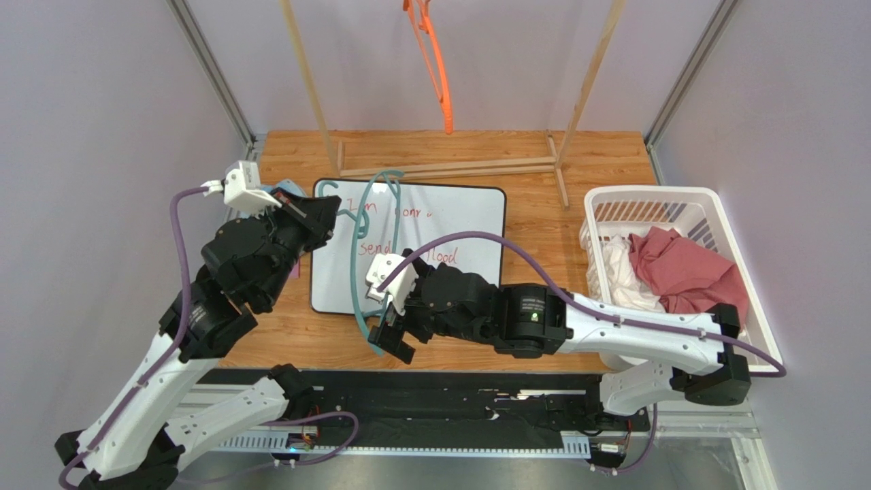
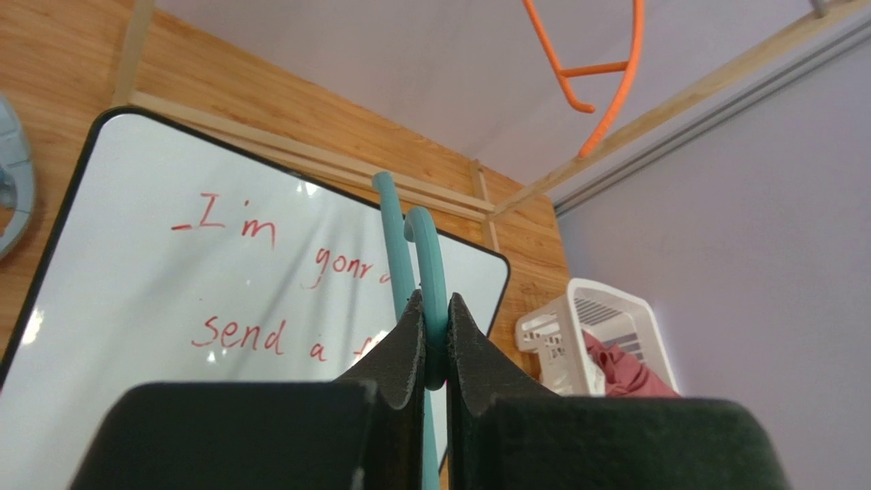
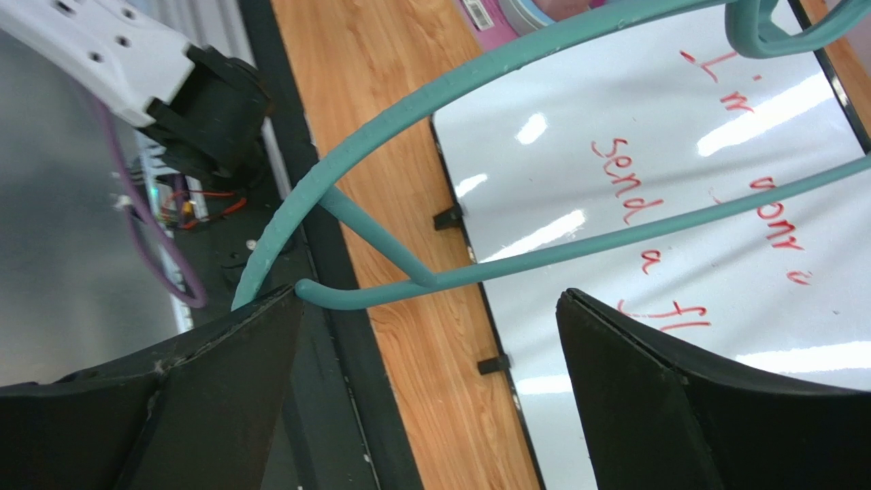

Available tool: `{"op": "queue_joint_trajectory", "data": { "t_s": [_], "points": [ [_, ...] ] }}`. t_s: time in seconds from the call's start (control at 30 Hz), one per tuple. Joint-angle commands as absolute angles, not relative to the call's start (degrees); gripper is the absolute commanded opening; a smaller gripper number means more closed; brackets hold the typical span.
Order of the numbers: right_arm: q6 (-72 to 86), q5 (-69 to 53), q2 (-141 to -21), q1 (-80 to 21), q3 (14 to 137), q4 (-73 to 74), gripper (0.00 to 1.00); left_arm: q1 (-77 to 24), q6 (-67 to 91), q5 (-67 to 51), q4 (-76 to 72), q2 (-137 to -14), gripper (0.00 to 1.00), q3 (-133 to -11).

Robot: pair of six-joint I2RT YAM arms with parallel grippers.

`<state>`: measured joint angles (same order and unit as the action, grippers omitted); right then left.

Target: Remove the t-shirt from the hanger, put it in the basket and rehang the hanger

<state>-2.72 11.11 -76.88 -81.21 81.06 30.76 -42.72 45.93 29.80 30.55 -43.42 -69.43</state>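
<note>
Over the wooden table (image 1: 572,204) and its whiteboard (image 1: 450,219) we see the teal hanger (image 1: 354,265), bare. In the white laundry basket (image 1: 654,194) lies a crumpled red garment (image 1: 685,267), likely our t-shirt: soft, light, limp, best pinched at a bunched fold. The left gripper (image 2: 434,306) is clamped tight on the hanger's hook. The right gripper (image 3: 429,296) gapes wide with the hanger's corner between its jaws, gripping nothing.

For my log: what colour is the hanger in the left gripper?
The hanger is teal, clearest in right wrist view.
</note>
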Motion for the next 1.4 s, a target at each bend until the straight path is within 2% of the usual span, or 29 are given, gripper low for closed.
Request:
{"op": "queue_joint_trajectory", "data": {
  "t_s": [0.0,0.3,0.47,0.53,0.67,0.83,0.9,1.03,1.17,1.37],
  "points": [
    [-6.68,21.44,-79.10,-82.70,83.23,31.73,1.00,-42.80,45.44,34.19,31.20,-46.31,0.00,-72.07],
    [-8.35,31.36,-80.60,-85.34,83.23,28.74,0.96,-42.71,45.18,34.98,30.50,-49.39,0.00,-74.71],
    [-7.74,36.12,-77.79,-86.74,85.42,32.16,0.95,-42.80,43.16,38.23,29.18,-50.01,0.00,-74.36],
    [-8.00,34.99,-76.91,-88.23,86.22,32.52,0.95,-42.71,42.19,39.37,27.87,-50.18,0.00,-73.83],
    [-9.05,23.85,-76.29,-89.03,85.52,30.85,0.95,-42.71,40.61,40.08,25.67,-50.71,0.00,-73.48],
    [-9.57,23.55,-78.66,-89.30,86.66,31.03,0.95,-42.71,40.52,39.82,25.57,-51.77,0.00,-74.44],
    [-10.63,26.09,-79.27,-89.21,85.96,28.75,0.95,-42.71,41.48,38.85,25.58,-51.68,0.00,-74.53],
    [-13.09,34.34,-80.86,-89.21,84.38,24.44,0.86,-42.71,43.24,37.53,26.19,-51.07,0.00,-74.44],
    [-14.33,37.09,-82.09,-89.21,82.62,20.13,0.80,-42.71,44.21,37.71,26.63,-50.45,0.00,-74.36],
    [-13.01,45.26,-84.37,-89.30,80.60,13.63,0.77,-42.71,46.14,38.58,27.42,-50.01,0.00,-73.74]
  ]
}}
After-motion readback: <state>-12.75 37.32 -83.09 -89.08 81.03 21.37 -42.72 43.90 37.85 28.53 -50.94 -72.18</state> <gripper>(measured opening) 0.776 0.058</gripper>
